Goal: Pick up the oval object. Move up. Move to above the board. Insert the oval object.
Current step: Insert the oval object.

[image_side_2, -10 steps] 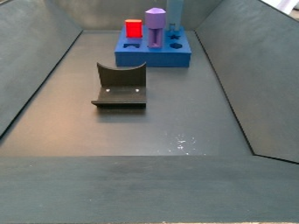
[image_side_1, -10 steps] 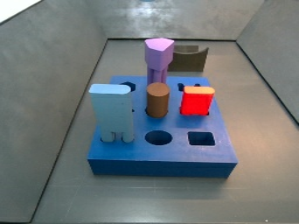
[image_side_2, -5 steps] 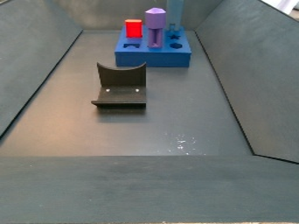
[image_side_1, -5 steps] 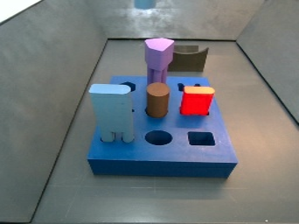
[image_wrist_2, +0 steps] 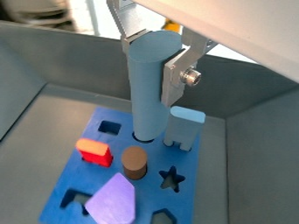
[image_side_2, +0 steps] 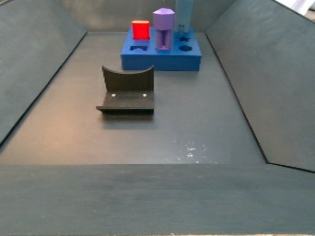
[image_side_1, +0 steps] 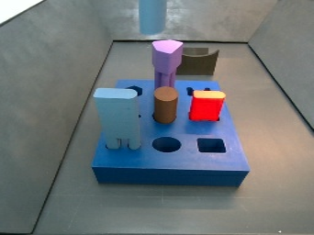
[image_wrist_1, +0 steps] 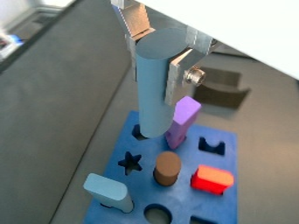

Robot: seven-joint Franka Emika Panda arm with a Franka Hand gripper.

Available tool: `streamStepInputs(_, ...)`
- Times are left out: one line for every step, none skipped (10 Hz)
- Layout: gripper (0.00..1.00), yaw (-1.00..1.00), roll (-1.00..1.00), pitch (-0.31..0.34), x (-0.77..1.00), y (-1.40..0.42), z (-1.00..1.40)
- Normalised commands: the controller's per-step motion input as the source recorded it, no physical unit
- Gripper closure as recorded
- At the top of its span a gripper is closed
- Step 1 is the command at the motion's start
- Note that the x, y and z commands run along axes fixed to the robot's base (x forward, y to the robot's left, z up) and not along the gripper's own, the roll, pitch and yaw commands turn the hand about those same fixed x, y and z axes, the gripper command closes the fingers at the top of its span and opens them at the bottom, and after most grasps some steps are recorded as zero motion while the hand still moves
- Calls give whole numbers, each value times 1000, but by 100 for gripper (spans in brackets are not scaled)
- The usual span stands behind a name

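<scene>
Oval object [image_side_1: 150,14] cut off by top edge in side view; claw [image_wrist_1: 156,54] out of frame there.

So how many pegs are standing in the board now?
4: pale-cyan block front-left, brown cylinder centre, red block right, purple peg rear. The gripper holds the oval object above the board.

Contents seen in a side view:
- Grey floor [image_side_2: 74,129] with sloped grey walls [image_side_2: 264,83]; a small bright glint near the middle.
- Dark L-shaped fixture [image_side_2: 127,90] on its base plate, mid-floor, well apart from the board.
- Thick square bright-blue board [image_side_2: 157,60] at the far end, with dark shaped holes in its top.
- Red block [image_side_2: 140,30], upright on the board.
- Purple tall peg [image_side_2: 164,28], just beside the red block.
- Pale-cyan tall block [image_side_2: 185,13], behind the purple peg (cut off by the frame edge).
</scene>
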Motion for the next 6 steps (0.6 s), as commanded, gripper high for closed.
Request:
streamStepInputs(100,120,31,-51,-203,-46,0)
streamStepInputs(100,0,0,0,0,0,20)
streamStepInputs(100,0,-4,0,0,26,0)
streamStepInputs(100,-11,0,-3,-80,0,0)
streamStepInputs(100,-374,-10,-167,-117,-134,-66)
streamStepInputs(100,-494,-19,-141,363,-366,-303)
